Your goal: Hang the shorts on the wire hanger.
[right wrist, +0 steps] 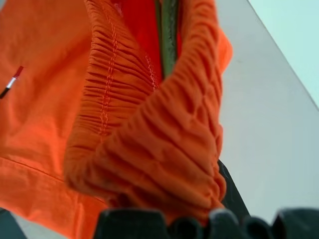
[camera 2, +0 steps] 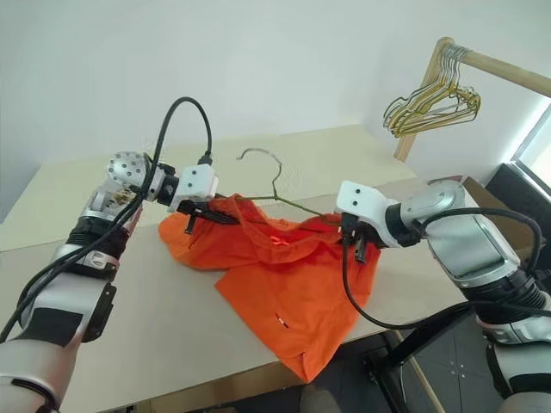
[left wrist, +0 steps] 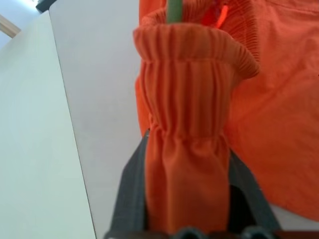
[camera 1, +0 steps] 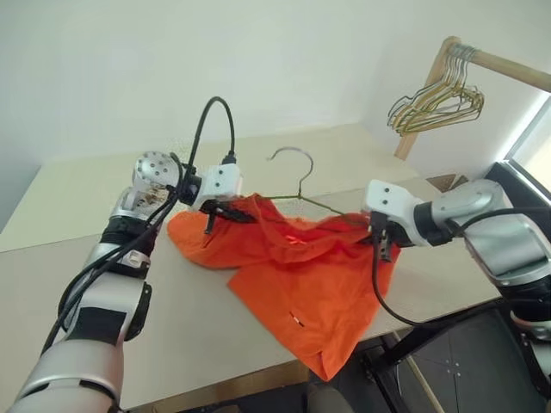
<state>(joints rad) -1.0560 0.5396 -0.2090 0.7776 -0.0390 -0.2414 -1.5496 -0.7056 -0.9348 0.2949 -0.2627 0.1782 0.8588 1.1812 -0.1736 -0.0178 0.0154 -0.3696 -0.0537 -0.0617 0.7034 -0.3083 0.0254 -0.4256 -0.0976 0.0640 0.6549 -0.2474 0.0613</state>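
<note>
The bright orange shorts lie crumpled on the table, one leg hanging over the front edge. The wire hanger has its hook standing free above the garment, and its thin wire runs inside the gathered waistband. My left gripper holds the left end of the waistband, with a black finger pressed against each side of the fabric. At the right end of the waistband, my right gripper is shut on the bunched elastic. The hanger's lower bar is partly hidden under the fabric.
The pale wooden table has a front edge close to me. A wooden rail at the back right carries a cluster of gold, green and grey wire hangers. Dark equipment stands on the floor at the right.
</note>
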